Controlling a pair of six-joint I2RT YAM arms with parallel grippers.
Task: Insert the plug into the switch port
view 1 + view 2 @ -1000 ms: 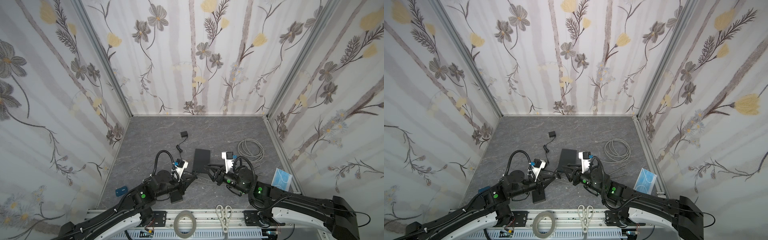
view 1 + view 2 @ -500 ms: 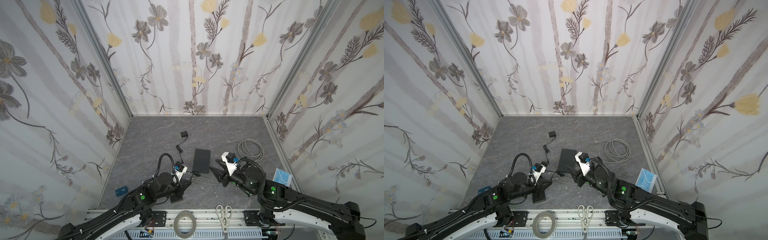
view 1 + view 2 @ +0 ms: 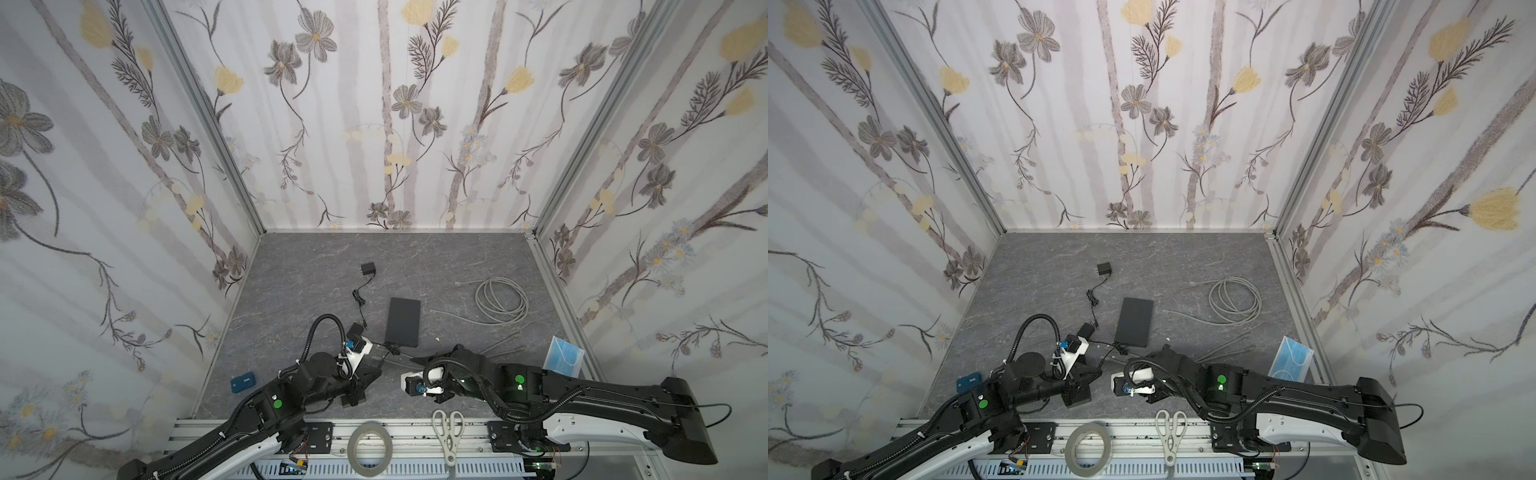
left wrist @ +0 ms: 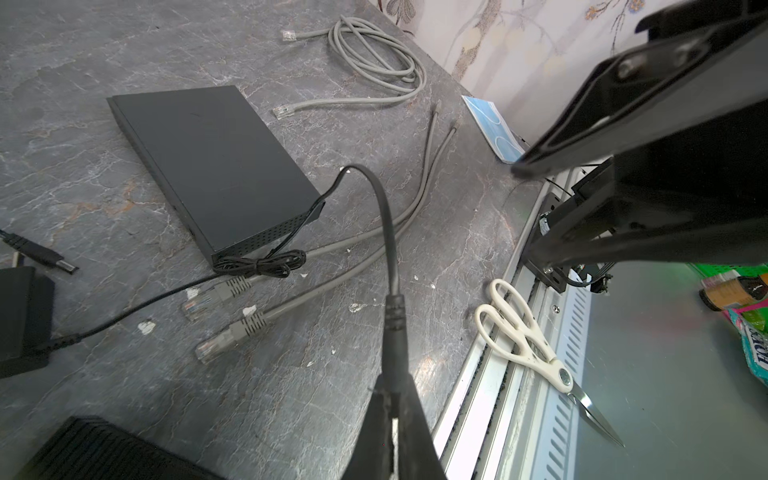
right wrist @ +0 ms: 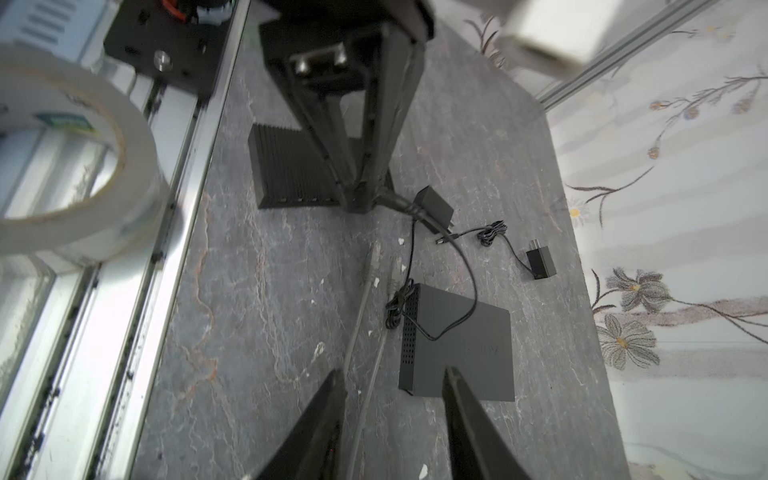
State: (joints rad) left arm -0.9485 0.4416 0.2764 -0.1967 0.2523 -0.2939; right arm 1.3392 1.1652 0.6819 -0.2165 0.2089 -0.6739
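Left gripper (image 4: pixel 395 399) clamped on plug (image 4: pixel 394 320), pinching front end; tip hidden, likely needs regrasp. Right gripper (image 5: pixel 395 386) at 3 o'clock, jaws apart, empty, above gray cables (image 4: pixel 253 322), probably ready to assist. Switch (image 3: pixel 402 322) at 1 o'clock beyond, ports not discernible.

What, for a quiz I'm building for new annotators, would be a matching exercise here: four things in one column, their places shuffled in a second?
Things
1. black plug
2. scissors
3. face mask
4. coiled grey cable

Places
A. right of the switch, toward the back of the table
B. clamped in the shut left gripper
C. on the metal front rail
D. at the table's right edge, near the front

Pairs: 1-B, 2-C, 3-D, 4-A
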